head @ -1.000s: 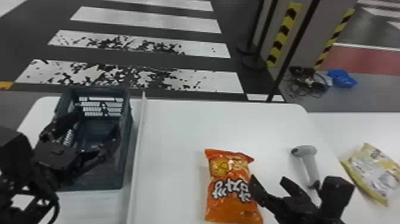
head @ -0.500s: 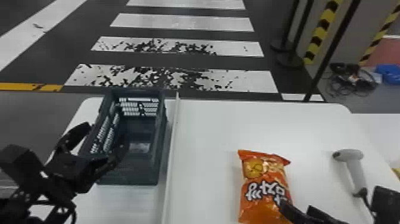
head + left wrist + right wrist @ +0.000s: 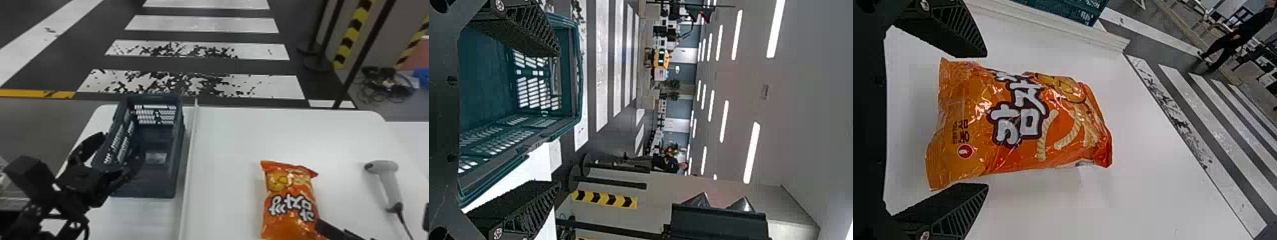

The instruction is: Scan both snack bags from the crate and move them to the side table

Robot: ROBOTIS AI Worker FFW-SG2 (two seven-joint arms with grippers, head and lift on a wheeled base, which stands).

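Snack bag lies just before the right claw, its fingers spread.

Crosswalk stripes, black pole, tangled cables.

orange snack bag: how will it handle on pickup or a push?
The orange snack bag looks puffed, so it should give under a squeeze yet mostly hold its shape. Its shiny, creased film may slip in a light grip. Lying on its broad side on the white table, it would likely slide rather than roll if pushed.
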